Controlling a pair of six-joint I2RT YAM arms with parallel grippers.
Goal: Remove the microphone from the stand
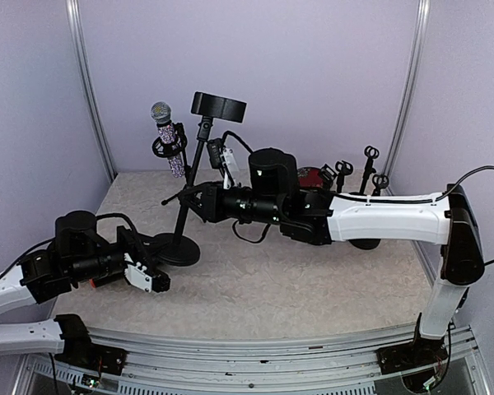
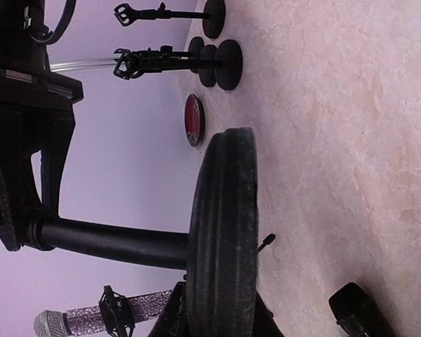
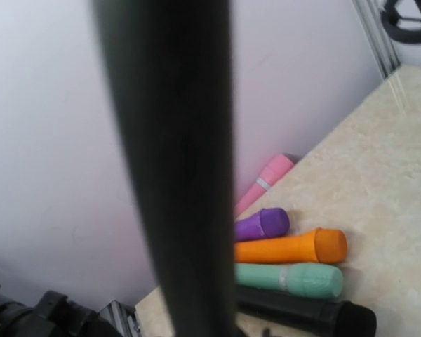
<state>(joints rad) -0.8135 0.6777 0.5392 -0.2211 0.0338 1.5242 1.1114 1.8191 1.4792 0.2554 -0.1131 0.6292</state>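
Observation:
A silver glitter microphone (image 1: 168, 136) sits head-up in the clip of a black stand, left of the stand pole (image 1: 193, 177). The stand's round base (image 1: 177, 247) is held up off the table. My right gripper (image 1: 191, 202) is at the pole at mid height. The pole (image 3: 175, 175) fills the right wrist view and hides the fingers. My left gripper (image 1: 152, 267) is beside the base's left rim with its jaws apart and empty. In the left wrist view the base (image 2: 221, 232) is edge-on and close, and the microphone (image 2: 77, 321) shows beyond it.
A black plate (image 1: 218, 105) tops the stand. Small black clip stands (image 1: 370, 169) and a red disc (image 1: 313, 175) are at the back right. Several coloured microphones (image 3: 288, 247) lie against a wall. Metal frame posts stand in the back corners.

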